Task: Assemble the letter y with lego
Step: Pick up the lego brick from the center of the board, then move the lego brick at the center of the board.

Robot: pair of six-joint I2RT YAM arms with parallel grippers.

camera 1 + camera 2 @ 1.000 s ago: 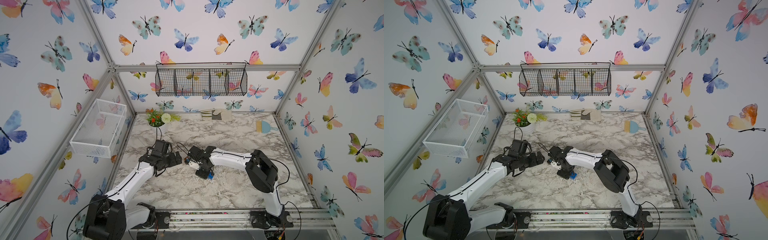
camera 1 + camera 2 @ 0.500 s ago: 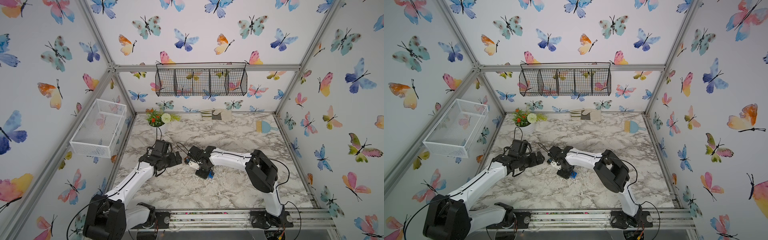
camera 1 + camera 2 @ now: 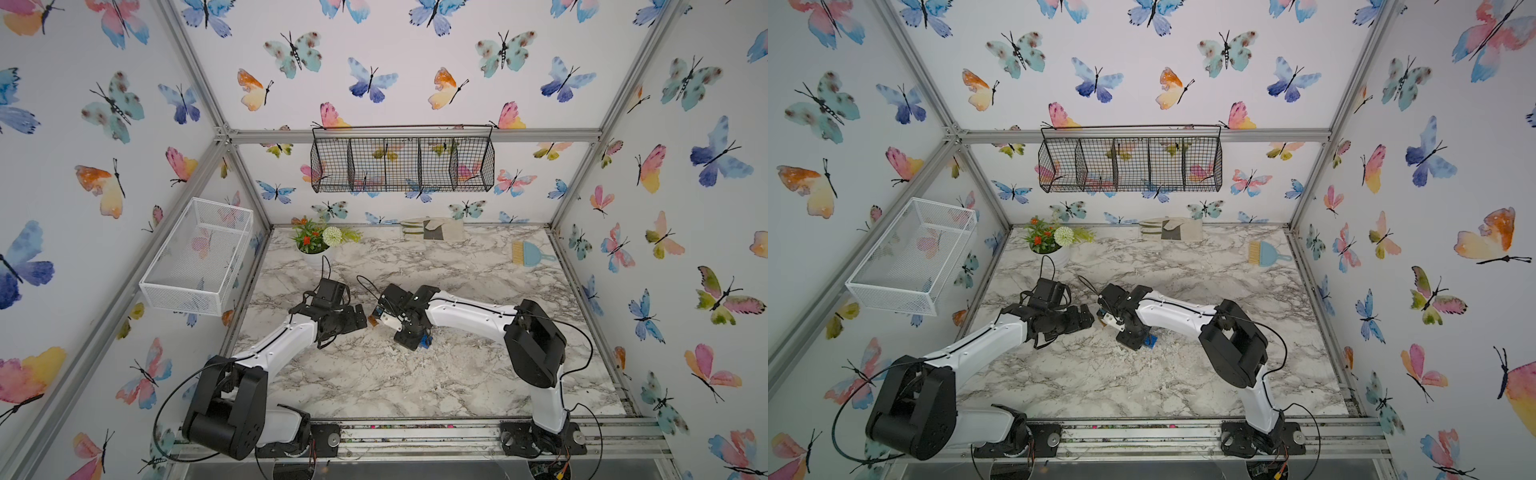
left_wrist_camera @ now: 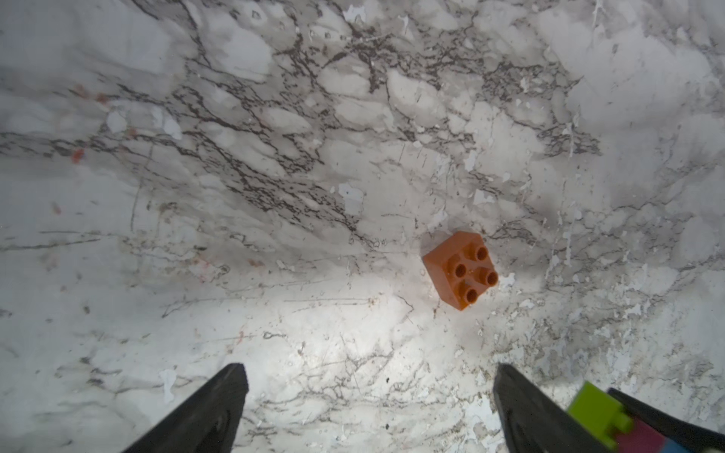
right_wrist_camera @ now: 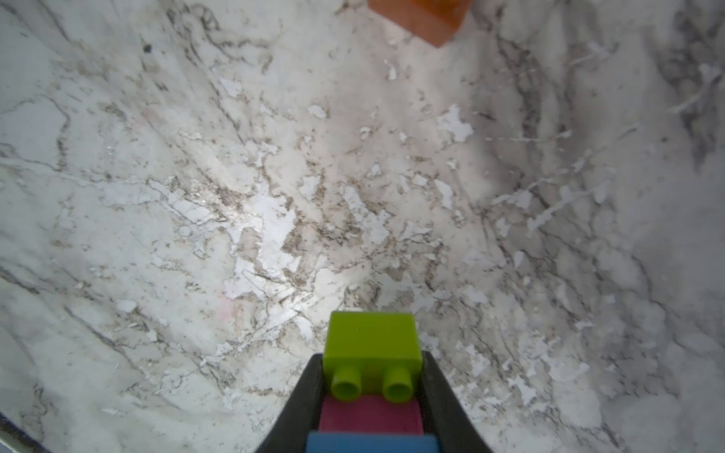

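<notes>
The left gripper hung over the white, grey-veined marble table with its two black fingers spread wide apart and nothing between them. Ahead of them, well clear of both tips, the small studded plastic orange brick lay alone on the marble, its four studs turned toward the left wrist camera. The right gripper was clamped on a short brick stack. The plastic lime green brick stuck out past the fingertips, the plastic pink brick sat behind it between the fingers, and the plastic light blue brick came last, at the picture's edge. The brick stack was just beside one finger of the left gripper and apart from the orange brick. In both top views the two grippers faced each other near the table's middle. A small dark blue brick showed at the right gripper's near side, and whether it was joined to the stack could not be told.
</notes>
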